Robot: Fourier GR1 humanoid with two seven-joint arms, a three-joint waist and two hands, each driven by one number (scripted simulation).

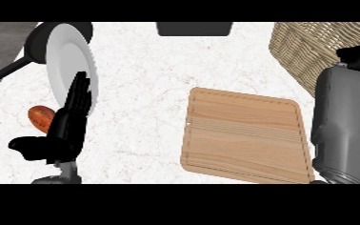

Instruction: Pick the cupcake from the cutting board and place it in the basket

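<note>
Rectangular wooden cutting board (246,138) bare, cupcake unseen. My right hand (349,55) past board's far-right corner, at tan wicker basket (299,47); grip unreadable. Left hand (70,119) straight-fingered, left of board. Risk: release over rim, cupcake lands outside.

We have one view, taken from the head and aimed steeply down onto the white marbled counter top (141,76). We sit close: the pale rectangular wooden cutting board (243,136) fills 4 o'clock, and the tan woven wicker basket (302,52) is cropped at 2 o'clock. The grey right forearm (337,124) shows at 3 o'clock, the black left hand (69,121) at 8 o'clock.
</note>
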